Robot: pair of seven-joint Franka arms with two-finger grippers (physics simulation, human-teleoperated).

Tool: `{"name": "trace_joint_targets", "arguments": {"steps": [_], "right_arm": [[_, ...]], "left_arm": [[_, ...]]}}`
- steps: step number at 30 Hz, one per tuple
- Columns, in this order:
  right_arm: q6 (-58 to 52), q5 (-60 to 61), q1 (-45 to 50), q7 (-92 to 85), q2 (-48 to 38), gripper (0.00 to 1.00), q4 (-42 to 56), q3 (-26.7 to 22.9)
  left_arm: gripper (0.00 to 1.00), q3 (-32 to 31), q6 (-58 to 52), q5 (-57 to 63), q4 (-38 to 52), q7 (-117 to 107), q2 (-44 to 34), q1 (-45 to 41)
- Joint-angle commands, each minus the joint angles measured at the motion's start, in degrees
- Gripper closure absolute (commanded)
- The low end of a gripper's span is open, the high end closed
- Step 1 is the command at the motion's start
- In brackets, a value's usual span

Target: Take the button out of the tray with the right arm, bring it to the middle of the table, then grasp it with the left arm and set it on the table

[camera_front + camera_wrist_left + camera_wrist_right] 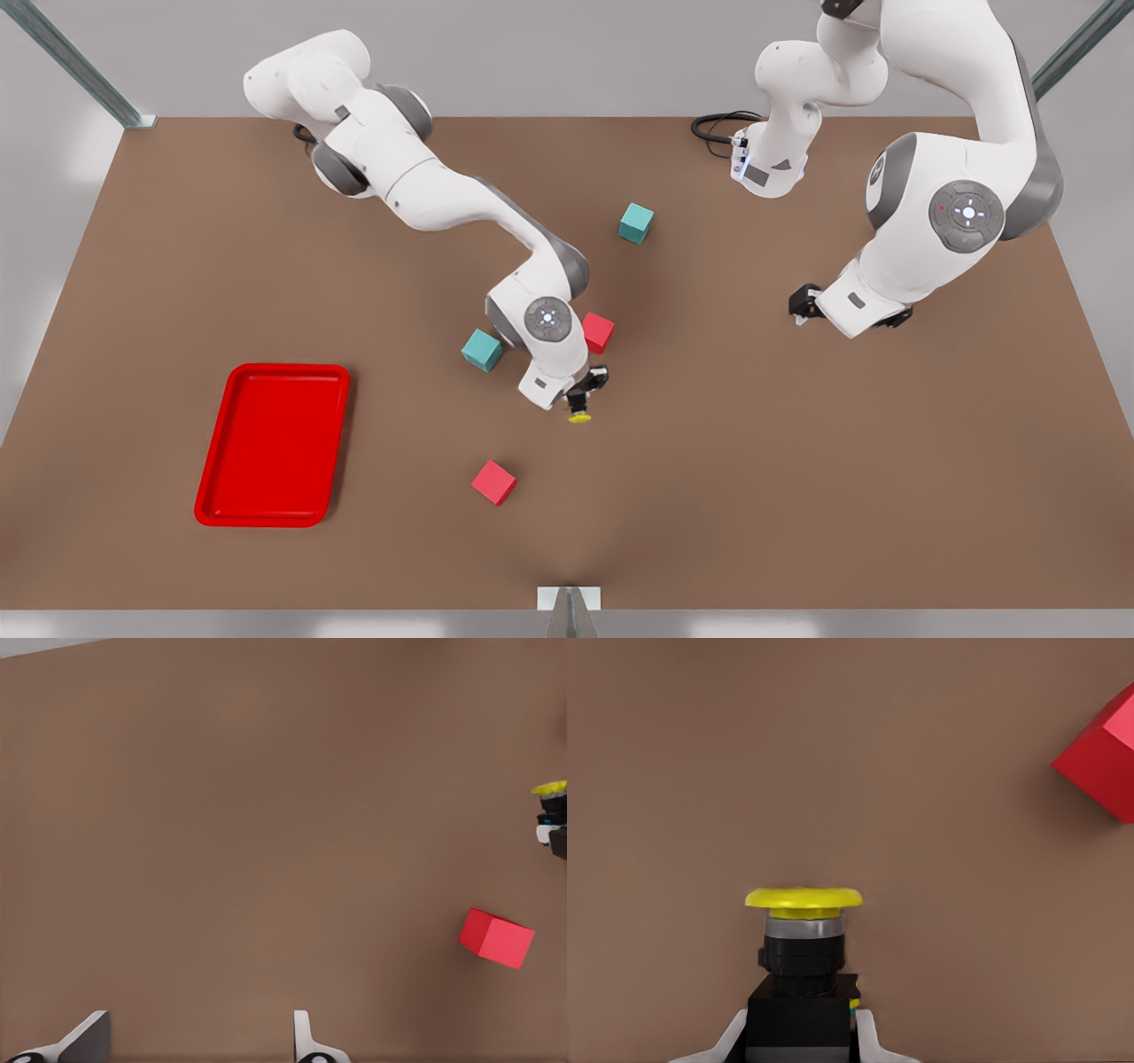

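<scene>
Your right claw point(585, 396) grips the button point(803, 943) mid-bench, well clear of the tray point(273, 445). Next, bring the wide-open left claw point(199, 1041) across.

The brown surface point(797, 461) carries a red tray point(273, 445) near the front view's lower left, lying flat. Two teal cubes rest on it: one point(636, 222) toward the far side near the middle, one point(482, 350) just beside the central arm's wrist. Two red cubes sit there too, one point(598, 332) close behind that wrist, the other point(493, 482) nearer the front edge, well apart from the tray
</scene>
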Motion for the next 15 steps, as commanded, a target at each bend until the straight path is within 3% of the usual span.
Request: {"name": "trace_joint_targets", "arguments": {"steps": [1,8,9,10,11,15], "right_arm": [[-0.7,-0.6,0.5,35.6,1.6,0.61,1.1,-0.3],[1.5,-0.7,2.7,31.3,5.7,0.56,1.3,-3.5],[1.5,-0.7,3.0,30.8,5.8,0.32,1.3,-3.5],[1.5,-0.7,3.1,30.8,5.9,0.17,1.3,-3.5],[1.5,-0.7,3.1,30.8,5.9,0.09,1.3,-3.6],[1.8,-0.8,2.9,29.3,4.7,0.00,1.2,-3.6]], "left_arm": [[0.00,0.0,0.2,0.0,0.0,0.0,-0.1,0.0],[0.00,0.0,0.5,0.1,0.1,0.0,0.4,0.0],[0.00,0.0,0.6,0.1,0.1,0.0,0.4,0.0],[0.00,0.0,0.6,0.1,0.1,0.0,0.4,0.0],[0.00,0.0,0.6,0.1,0.1,0.0,0.4,0.0],[0.00,0.0,0.7,0.1,0.1,0.0,0.7,0.0]]}}
